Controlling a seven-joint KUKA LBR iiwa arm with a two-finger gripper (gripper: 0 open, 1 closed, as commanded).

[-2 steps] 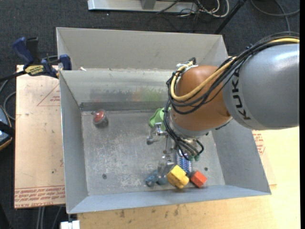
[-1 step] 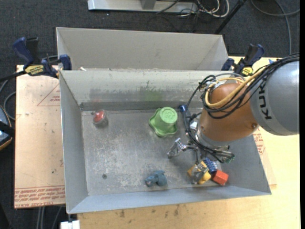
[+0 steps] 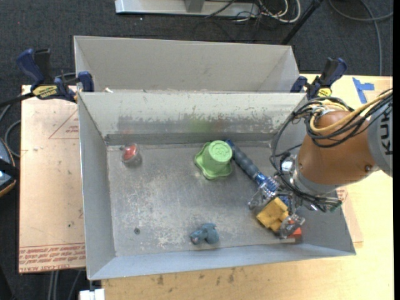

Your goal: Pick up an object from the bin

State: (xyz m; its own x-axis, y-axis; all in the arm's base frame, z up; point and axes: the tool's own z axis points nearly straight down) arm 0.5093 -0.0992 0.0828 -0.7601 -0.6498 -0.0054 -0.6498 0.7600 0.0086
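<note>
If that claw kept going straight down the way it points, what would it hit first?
Probably the yellow blocky thing directly under the gripper, towards the lower right corner of the bin. Depth is hard to judge, and it may already touch it.

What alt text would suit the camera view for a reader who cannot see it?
The gripper is low over a yellow block in the front right of the grey bin. A green cup and a blue-handled tool lie mid-bin, a small red thing at left, a blue-grey lump in front.
</note>
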